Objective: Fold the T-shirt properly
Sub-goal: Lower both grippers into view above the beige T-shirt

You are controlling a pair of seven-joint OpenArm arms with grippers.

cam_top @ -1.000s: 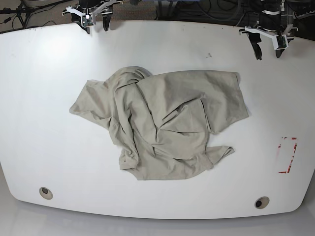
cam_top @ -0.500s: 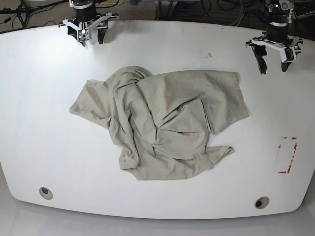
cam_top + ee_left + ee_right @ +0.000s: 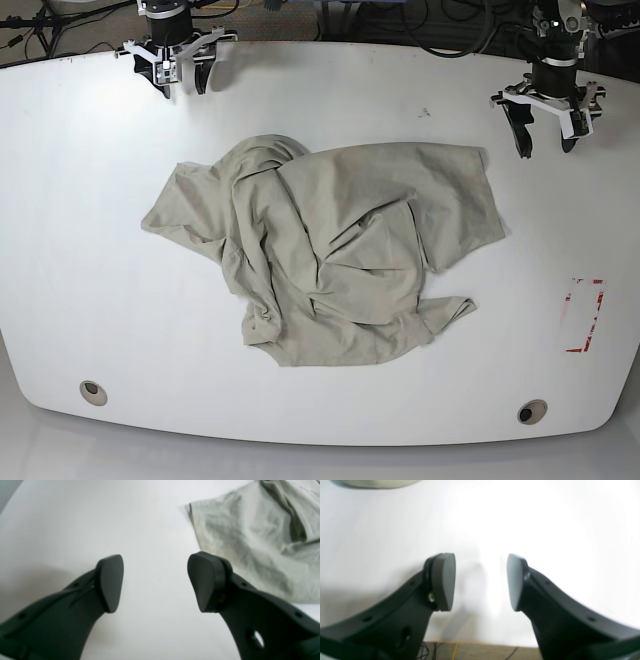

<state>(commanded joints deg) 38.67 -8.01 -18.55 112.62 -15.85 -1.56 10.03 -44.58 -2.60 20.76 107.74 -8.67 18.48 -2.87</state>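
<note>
- White and glossy, the broad rounded tabletop (image 3: 90,250) fills nearly the whole base view, with glare washing over its far left part.
- Dark cables and floor show beyond the table's far edge.
- Two round grommet holes sit near the front edge, one at the near left (image 3: 93,392) and one at the near right (image 3: 532,411).
- A red-and-white rectangular marking (image 3: 584,315) lies on the surface at the right side.
- The crumpled light khaki cotton T-shirt (image 3: 330,250) lies in a wrinkled heap at the middle of the table, apart from both grippers.
- The left gripper (image 3: 541,135), at the far right in the base view, hangs over bare table with its dark jaws spread, just beside the shirt's corner.
- The right gripper (image 3: 183,80), at the far left edge, also has its jaws parted and holds nothing.
</note>
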